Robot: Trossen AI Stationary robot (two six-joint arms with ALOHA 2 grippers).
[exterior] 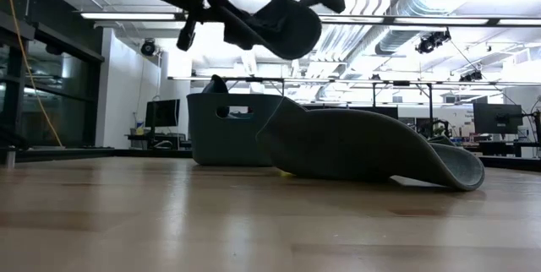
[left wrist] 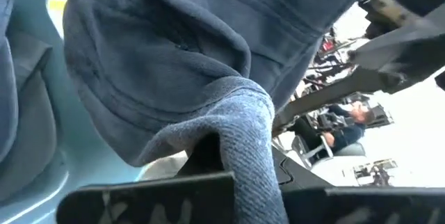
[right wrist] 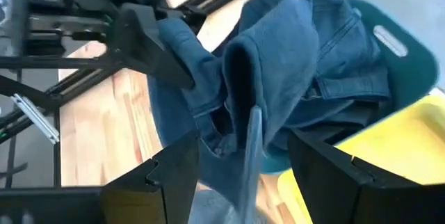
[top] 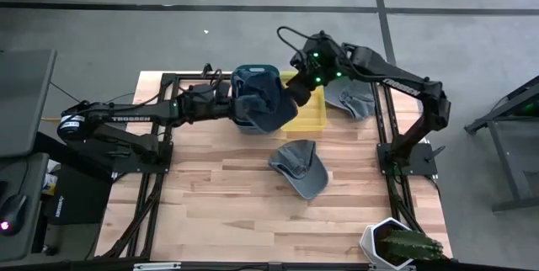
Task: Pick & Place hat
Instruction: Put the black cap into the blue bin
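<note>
High view: a dark blue hat (top: 263,103) is held in the air over the blue bin (top: 253,76) at the back of the table (top: 227,204). It is pinched by the left gripper (top: 238,105), whose fingers are pressed together on the fabric. The right gripper (top: 296,94) is spread around the hat's other edge. A grey hat (top: 301,167) lies mid-table, another (top: 352,98) beside the yellow bin (top: 313,113).

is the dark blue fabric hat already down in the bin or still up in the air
Up in the air. The dark blue fabric hat hangs from the left gripper, jaws shut on it, above the dark plastic bin; the low view shows it well clear of the table.
</note>
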